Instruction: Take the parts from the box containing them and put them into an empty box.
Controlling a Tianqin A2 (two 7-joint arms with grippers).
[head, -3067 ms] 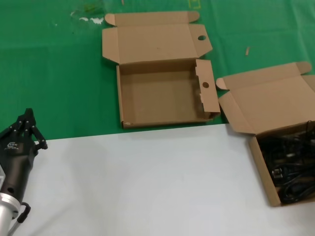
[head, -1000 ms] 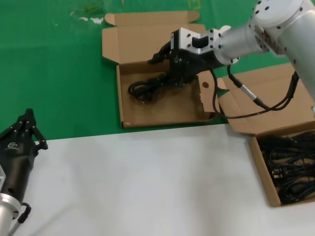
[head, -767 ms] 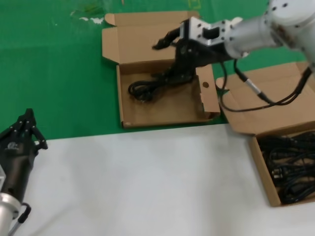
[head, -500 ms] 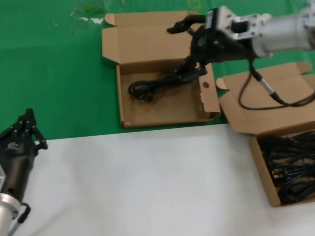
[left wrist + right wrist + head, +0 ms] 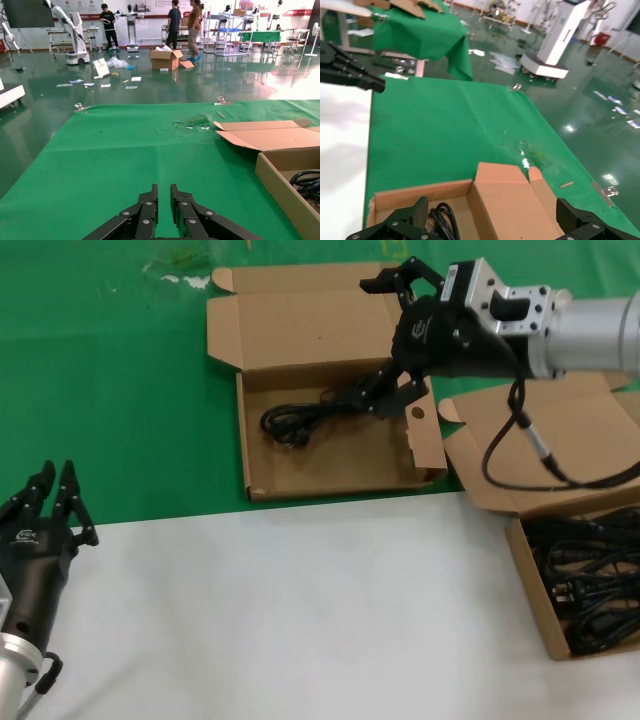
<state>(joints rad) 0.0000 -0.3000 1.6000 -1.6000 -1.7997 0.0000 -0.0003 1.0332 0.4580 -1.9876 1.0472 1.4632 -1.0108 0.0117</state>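
One black power cable [image 5: 300, 418] lies in the holed box [image 5: 262, 455], toward its far side. My right gripper [image 5: 378, 345] hangs wide open and empty over that box's far right corner. Its lower finger is close to the cable's right end. In the right wrist view the fingers [image 5: 410, 220] straddle the box corner, with the cable [image 5: 442, 215] below. The box without holes [image 5: 527, 575] stands at the right, full of several black cables [image 5: 590, 585]. My left gripper [image 5: 55, 475] is parked at the near left, fingers a narrow gap apart, empty.
The holed box's lid [image 5: 310, 320] lies open on the green cloth [image 5: 110, 390]. The other box's lid [image 5: 560, 440] lies open next to the holed box's right flap [image 5: 420, 425]. White tabletop [image 5: 300, 610] is in front. The left wrist view shows the holed box's wall [image 5: 280, 180].
My right gripper came in with a cable, let it go in the holed box, then rose and drew back to the right, open. My left gripper's fingers have parted slightly.
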